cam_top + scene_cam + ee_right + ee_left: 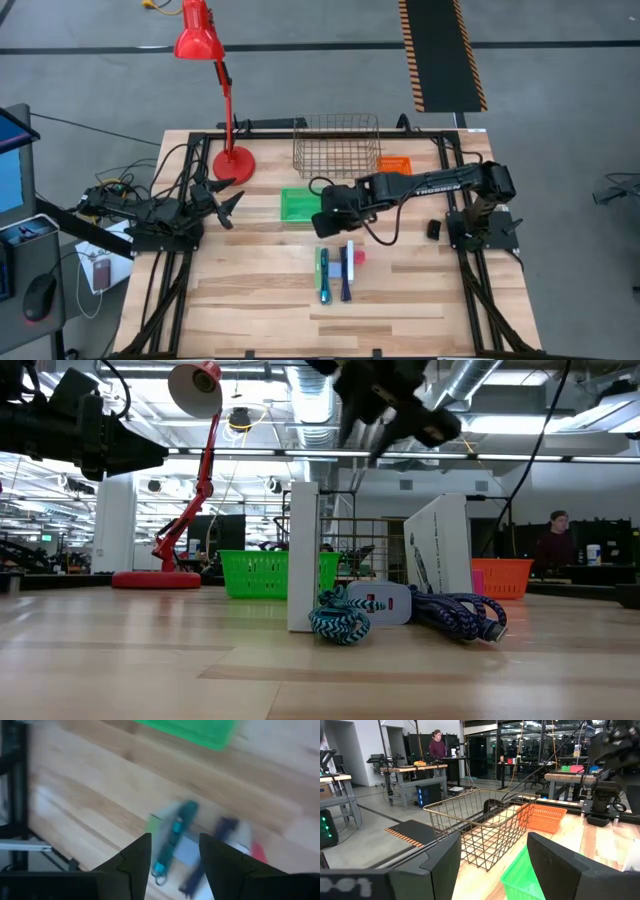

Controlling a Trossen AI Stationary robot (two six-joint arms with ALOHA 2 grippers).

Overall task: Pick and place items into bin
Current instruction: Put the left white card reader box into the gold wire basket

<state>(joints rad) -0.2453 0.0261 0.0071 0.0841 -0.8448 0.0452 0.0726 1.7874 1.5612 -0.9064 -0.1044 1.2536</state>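
My right gripper [175,851] hovers empty, fingers apart, above the teal-green cable [176,832]; I'd straddle it squarely, descending.

Tabletop [250,300]: pale wood planks, black frame. Lamp [197,40], upper left of the high view: red. Wire basket [337,145], upper centre: bronze-brown. Centre bin [300,205] was bright green; the bin [395,164] right of the basket, orange. Cables: teal-green [324,275] and dark blue [346,272]. Small block [359,257]: pink-red.
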